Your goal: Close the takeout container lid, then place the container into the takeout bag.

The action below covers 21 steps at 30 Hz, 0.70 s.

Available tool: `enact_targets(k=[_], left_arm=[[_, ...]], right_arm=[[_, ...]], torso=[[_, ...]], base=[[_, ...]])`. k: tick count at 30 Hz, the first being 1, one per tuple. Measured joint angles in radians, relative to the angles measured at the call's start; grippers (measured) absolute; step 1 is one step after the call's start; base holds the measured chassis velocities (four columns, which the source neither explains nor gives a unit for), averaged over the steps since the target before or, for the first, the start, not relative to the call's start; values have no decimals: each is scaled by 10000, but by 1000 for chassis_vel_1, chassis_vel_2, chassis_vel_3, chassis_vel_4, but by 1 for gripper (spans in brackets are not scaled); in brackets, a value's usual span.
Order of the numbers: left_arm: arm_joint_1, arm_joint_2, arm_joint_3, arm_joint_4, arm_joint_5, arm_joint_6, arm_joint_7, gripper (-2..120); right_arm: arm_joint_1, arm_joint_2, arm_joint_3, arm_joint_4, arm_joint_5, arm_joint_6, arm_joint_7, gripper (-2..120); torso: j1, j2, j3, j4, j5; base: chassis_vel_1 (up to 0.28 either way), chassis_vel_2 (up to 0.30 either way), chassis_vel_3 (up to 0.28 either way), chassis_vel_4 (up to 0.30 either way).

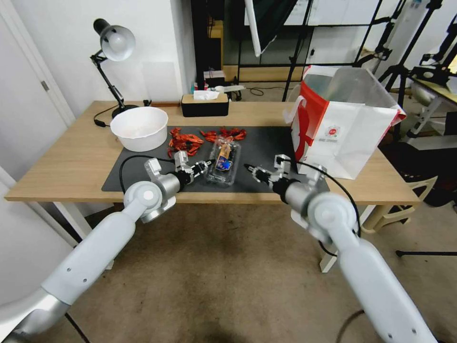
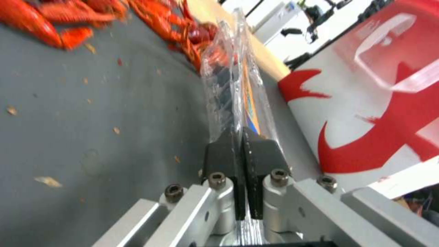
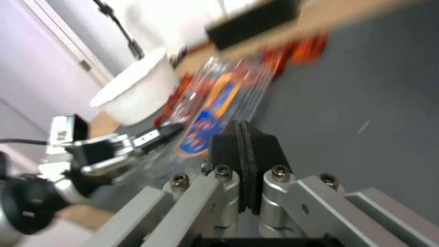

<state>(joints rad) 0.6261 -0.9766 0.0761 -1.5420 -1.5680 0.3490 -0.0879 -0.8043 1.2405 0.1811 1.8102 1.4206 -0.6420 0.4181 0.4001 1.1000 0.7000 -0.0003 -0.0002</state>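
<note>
From the head camera I saw the takeout container (image 1: 223, 164) lying near the centre of the frame on the dark grey mat (image 1: 266, 147), lid (image 1: 224, 156) down over the lower half, its orange and blue label facing up. My left gripper (image 1: 205, 165) sat at the container's left edge, just left of centre in the frame. In the left wrist picture its 2 black pads (image 2: 222, 156) were pressed nearly together with the thin clear plastic rim of the container (image 2: 233, 79) pinched between them, the plastic running up the middle of that frame. My right gripper (image 1: 248, 167) hovered just right of the container, apart from it by a small gap; in the right wrist picture its pads (image 3: 228, 149) met flat against each other with nothing between them, and the container (image 3: 215, 103) lay beyond them in the middle of that frame. The takeout bag (image 1: 343, 125) stood upright in the right half of the head frame, on the mat's right end, mouth open upward, well apart from the container. Red crayfish (image 1: 184, 141) lay scattered above the container, the white bowl (image 1: 139, 127) sat to the upper left, and a black tissue box (image 1: 204, 105) stood at the table's (image 1: 62, 166) far edge.
</note>
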Motion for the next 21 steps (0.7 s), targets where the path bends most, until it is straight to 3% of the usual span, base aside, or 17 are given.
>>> enact_targets(k=[4,6,7,9,10,11,14,16,18,20,21], left_arm=[[128,27,-104,-91,-37,-145,81,0],[387,148,-386,-275,-76,-289,104,0],[387,148,-386,-275,-76,-289,104,0],[531,211,-544,-476,-178,-529,240,0],[607,243,-612,-594,-200,-639,294,0],[607,243,-612,-594,-200,-639,294,0],[1031,437,-978,-1022,-200,-1018,526,0],[1079,461,-1040,-1085,-195,-1070,573,0],[1082,487,-1086,-1169,-190,-1251,749,0],[1059,490,-1076,-1173,-187,-1293,804,0],[919,501,-975,-1179,-174,-1453,966,0]], right_arm=[[-804,-702,377,954,-870,531,-918,0],[-1608,-1155,444,1398,-3443,1629,-2422,0],[-1608,-1155,444,1398,-3443,1629,-2422,0],[-2667,-1505,632,1770,-6378,3798,-3428,0],[-3149,-1526,668,1844,-7447,4731,-3486,0],[-3149,-1526,668,1844,-7447,4731,-3486,0],[-4282,-1235,574,1600,-10049,7395,-3468,5],[-4483,-1159,570,1514,-10412,7780,-3457,7],[-5040,-946,608,1214,-11123,8661,-3403,20],[-5200,-883,645,1111,-11265,8893,-3395,20],[-5548,-728,740,837,-11529,9433,-3364,28]], torso=[[-1,0,0,0,1],[-3,0,-1,5,3],[-3,0,-1,5,3],[-2,0,-1,3,0],[-2,0,-1,-4,2],[-2,0,-1,-4,2],[-2,0,-1,8,5],[-2,0,-1,8,4],[-3,0,-1,5,1],[-3,1,-1,5,1],[-3,0,-1,2,0]], base=[[0,0,0,0],[0,0,0,0],[0,0,0,0],[0,0,0,0],[0,0,0,0],[0,0,0,0],[0,0,0,0],[0,0,0,0],[0,0,0,0],[0,0,0,0],[0,0,0,0]])
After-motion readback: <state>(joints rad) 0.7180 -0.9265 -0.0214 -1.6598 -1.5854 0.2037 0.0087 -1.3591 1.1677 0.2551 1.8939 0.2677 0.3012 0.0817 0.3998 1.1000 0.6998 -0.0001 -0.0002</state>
